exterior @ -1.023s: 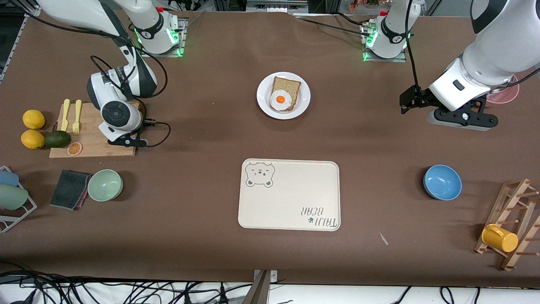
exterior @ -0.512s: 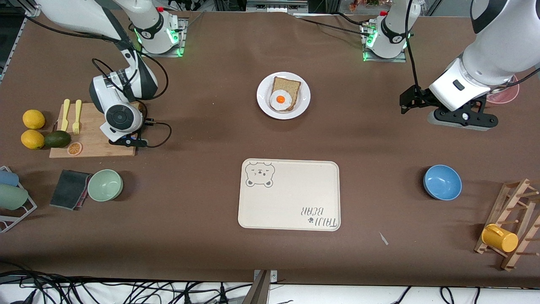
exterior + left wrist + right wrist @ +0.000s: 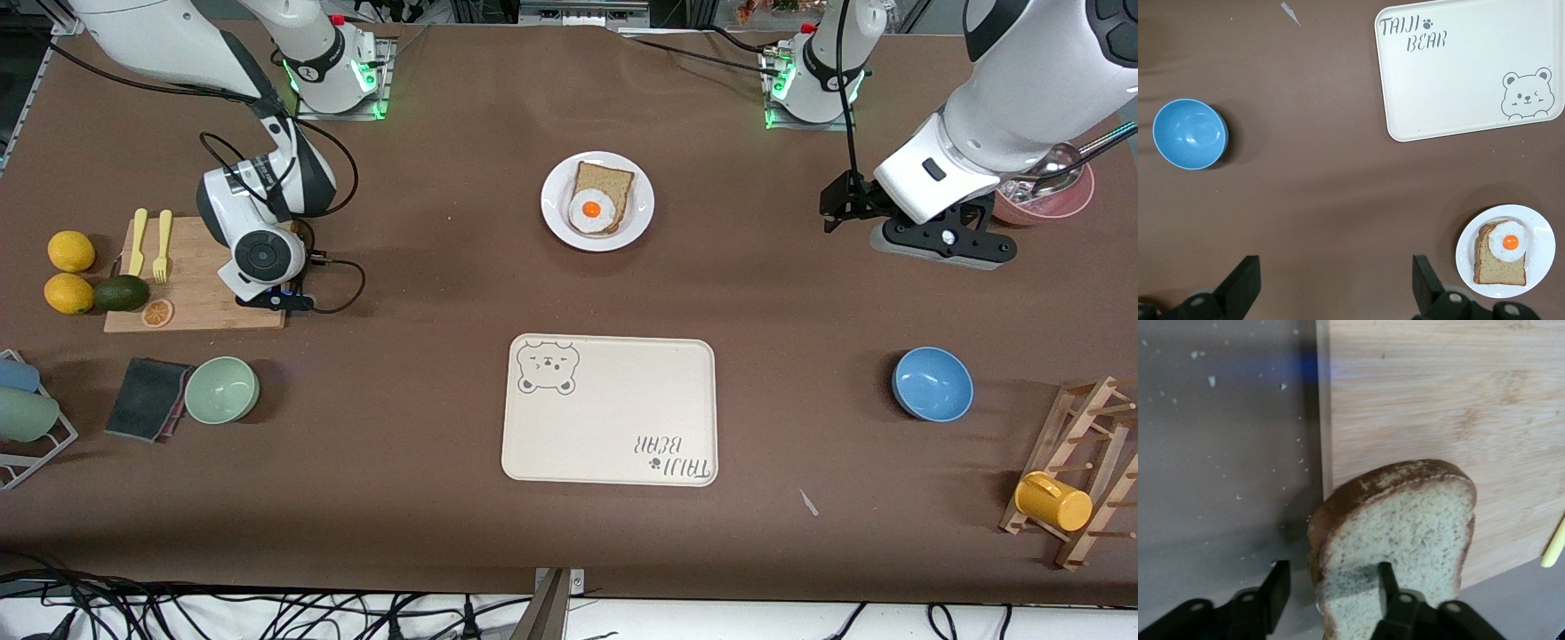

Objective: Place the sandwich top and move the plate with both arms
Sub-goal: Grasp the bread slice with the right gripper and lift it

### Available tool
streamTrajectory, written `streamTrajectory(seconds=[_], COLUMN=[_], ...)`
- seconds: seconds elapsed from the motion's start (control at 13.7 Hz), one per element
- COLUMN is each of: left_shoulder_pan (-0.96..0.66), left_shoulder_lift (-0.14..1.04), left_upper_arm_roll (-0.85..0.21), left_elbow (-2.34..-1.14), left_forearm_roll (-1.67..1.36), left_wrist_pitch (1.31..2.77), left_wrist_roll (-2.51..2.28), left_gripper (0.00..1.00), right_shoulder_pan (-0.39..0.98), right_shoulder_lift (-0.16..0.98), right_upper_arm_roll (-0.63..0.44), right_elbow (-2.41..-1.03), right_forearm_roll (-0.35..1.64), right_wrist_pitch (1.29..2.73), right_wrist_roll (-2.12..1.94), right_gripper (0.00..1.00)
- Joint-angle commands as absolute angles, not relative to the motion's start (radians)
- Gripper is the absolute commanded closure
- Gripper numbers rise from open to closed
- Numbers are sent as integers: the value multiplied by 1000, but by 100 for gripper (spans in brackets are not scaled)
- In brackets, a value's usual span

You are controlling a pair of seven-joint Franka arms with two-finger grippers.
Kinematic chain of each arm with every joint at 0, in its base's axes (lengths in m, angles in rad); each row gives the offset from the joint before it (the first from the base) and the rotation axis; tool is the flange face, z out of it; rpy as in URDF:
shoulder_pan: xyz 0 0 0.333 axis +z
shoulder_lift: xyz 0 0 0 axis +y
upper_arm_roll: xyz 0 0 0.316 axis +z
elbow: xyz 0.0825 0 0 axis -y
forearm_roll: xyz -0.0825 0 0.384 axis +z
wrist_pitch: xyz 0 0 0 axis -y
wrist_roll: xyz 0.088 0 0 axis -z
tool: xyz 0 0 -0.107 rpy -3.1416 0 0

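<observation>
Right gripper [image 3: 1328, 590] is down at the wooden cutting board [image 3: 191, 284], at the right arm's end of the table. In the right wrist view its two black fingers [image 3: 1275, 587] straddle the edge of the sandwich top [image 3: 1398, 540]: one finger lies over the crumb face, the other stands just beside the crust. Jaws partly closed; whether they already pinch the slice cannot be told. The slice sits tilted over the board's edge.

Left gripper [image 3: 1331, 283] hangs over bare table at the left arm's end, fingers spread wide, holding nothing; that arm waits.

White plate [image 3: 556, 218] rests mid-table toward the robots' bases, carrying a bread slice [image 3: 609, 185] with a fried egg [image 3: 590, 211] on it. The bear-print tray [image 3: 609, 411] lies nearer the front camera than the plate, well apart from it. Blue bowl [image 3: 932, 384] toward the left arm's end, green bowl [image 3: 221, 389] toward the right arm's.
</observation>
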State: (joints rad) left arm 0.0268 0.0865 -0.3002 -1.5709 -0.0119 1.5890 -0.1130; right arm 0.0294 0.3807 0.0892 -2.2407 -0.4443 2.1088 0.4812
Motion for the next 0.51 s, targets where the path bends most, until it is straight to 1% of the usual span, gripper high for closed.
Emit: streamTrajectory(seconds=[0.0,0.07,0.15,0.29,0.44], left_shoulder_pan=[31,31,31,31,31], left_shoulder_lift=[81,83,83,83,83], left_upper_arm_roll=[-302,-302,-302,-304,-304], left_elbow=[-1566,-1566,-1565,-1565,-1566], left_forearm_roll=[-34,-34,-34,-35,-35], left_wrist_pitch=[1575,1577,1577,1577,1578], left_wrist_roll=[-117,-117,-118,-118,-118], left_gripper=[0,0,0,0,0], right_shoulder_pan=[28,28,28,28,29], right_shoulder_lift=[390,385,377,373,371], right_upper_arm_roll=[91,91,91,95,109], right_elbow=[-2224,-2224,-2221,-2175,-2091], right_forearm_roll=[-468,-468,-468,-465,-453], right_wrist_pitch=[2092,2086,2071,2005,1892], right_wrist_roll=[512,511,511,512,505], right_gripper=[83,95,100,100,100])
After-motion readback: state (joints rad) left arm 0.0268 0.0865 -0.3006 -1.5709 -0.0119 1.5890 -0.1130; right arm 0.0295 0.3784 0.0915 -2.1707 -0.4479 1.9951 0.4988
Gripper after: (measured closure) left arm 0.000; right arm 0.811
